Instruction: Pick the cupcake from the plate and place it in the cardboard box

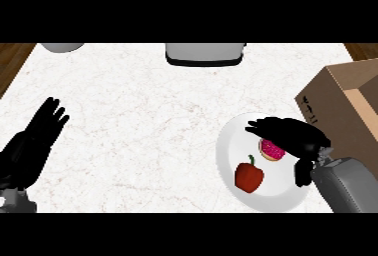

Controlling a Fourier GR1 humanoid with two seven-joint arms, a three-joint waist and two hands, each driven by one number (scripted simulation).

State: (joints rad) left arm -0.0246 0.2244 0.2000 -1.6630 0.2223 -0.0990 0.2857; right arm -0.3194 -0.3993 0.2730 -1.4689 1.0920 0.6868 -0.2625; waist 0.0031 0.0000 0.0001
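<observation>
Right hand point(289, 134) is just above the cupcake point(271, 150); most of it still shows. Cardboard box point(343, 110) cut by right edge. Far objects cropped.

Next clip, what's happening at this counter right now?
The robot's right hand is down over the white plate, fingers reaching out over the pink-frosted cupcake, which still sits on the plate. A red bell pepper lies beside it on the same plate. The open cardboard box waits just to the right, with nothing placed in it yet as far as can be seen. The left hand rests open at the left edge.
</observation>
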